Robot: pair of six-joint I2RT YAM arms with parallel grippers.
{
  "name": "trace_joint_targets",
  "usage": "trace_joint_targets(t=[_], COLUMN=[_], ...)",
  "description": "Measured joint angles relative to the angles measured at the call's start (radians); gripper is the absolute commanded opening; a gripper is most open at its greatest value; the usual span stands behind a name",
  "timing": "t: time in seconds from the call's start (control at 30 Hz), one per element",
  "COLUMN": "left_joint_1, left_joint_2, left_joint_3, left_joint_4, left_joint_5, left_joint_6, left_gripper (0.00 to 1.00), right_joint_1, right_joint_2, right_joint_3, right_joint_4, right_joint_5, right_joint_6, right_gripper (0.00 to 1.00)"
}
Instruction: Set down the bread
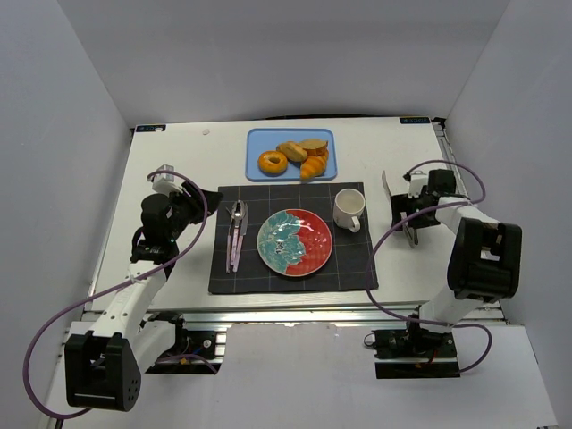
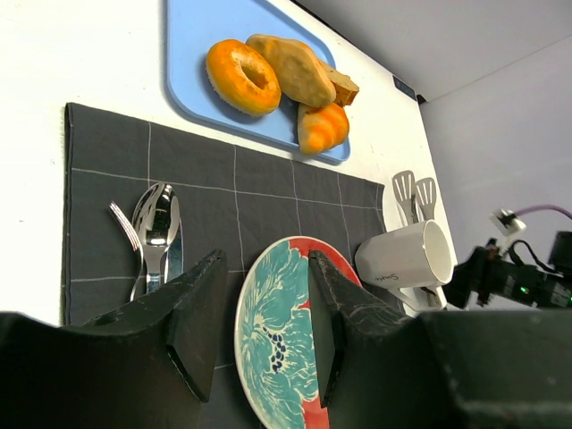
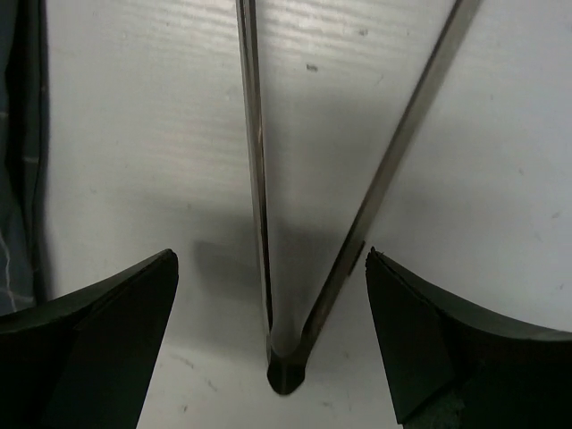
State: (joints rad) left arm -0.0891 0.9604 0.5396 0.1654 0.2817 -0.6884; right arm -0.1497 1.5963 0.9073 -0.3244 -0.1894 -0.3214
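Observation:
The bread, a golden-orange croissant [image 1: 314, 166], lies at the front right of a blue tray [image 1: 257, 138], beside a glazed donut [image 1: 273, 163] and a pale roll [image 1: 292, 150]. It also shows in the left wrist view [image 2: 322, 127]. A teal-and-red plate [image 1: 295, 241] sits on a dark placemat [image 1: 223, 268]. Metal tongs [image 3: 255, 134] lie on the white table right of the mat. My right gripper [image 3: 271, 268] is open, low over the tongs, one finger on each side of their hinge end. My left gripper [image 2: 265, 268] is open and empty, above the mat's left side, facing the plate [image 2: 277, 349].
A white mug [image 1: 349, 210] stands at the mat's right edge, between the plate and the tongs. A spoon [image 1: 238, 214], fork and knife lie left of the plate. White walls enclose the table on three sides.

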Motion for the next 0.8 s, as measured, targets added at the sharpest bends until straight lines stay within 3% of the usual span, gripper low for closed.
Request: trace_joint_targets(t=[0.23,0.33,0.37,0.43,0.47,0.57,0.63,0.8], left_joint_1=[0.0,0.0,0.0,0.0,0.0,0.0,0.0,0.0], left_joint_2=[0.0,0.0,0.0,0.0,0.0,0.0,0.0,0.0], left_joint_3=[0.0,0.0,0.0,0.0,0.0,0.0,0.0,0.0], left_joint_4=[0.0,-0.001,-0.002,-0.005,-0.007,-0.008,-0.008,-0.008], left_joint_5=[0.0,-0.001,-0.001,-0.001,-0.001,-0.001,-0.001,-0.001], left_joint_6=[0.0,0.0,0.0,0.001,0.001,0.001,0.001,0.002], left_gripper=[0.51,0.51,0.51,0.51,0.51,0.51,0.51,0.51], right_joint_1=[0.061,0.06,0.06,0.06,0.06,0.06,0.061,0.082], right_joint_2=[0.138,0.171,0.178,0.186,0.19,0.195,0.194,0.178], right_joint_3=[0.092,0.128,0.135,0.145,0.149,0.159,0.163,0.245], right_joint_4=[0.066,0.082,0.083,0.082,0.08,0.06,0.043,-0.039], right_joint_5=[0.122,0.135,0.134,0.128,0.119,0.085,0.063,0.009], right_joint_6=[0.041,0.055,0.056,0.056,0.053,0.05,0.047,-0.048], right_gripper=[0.82,0.7,0.58,0.46,0.35,0.22,0.22,0.38])
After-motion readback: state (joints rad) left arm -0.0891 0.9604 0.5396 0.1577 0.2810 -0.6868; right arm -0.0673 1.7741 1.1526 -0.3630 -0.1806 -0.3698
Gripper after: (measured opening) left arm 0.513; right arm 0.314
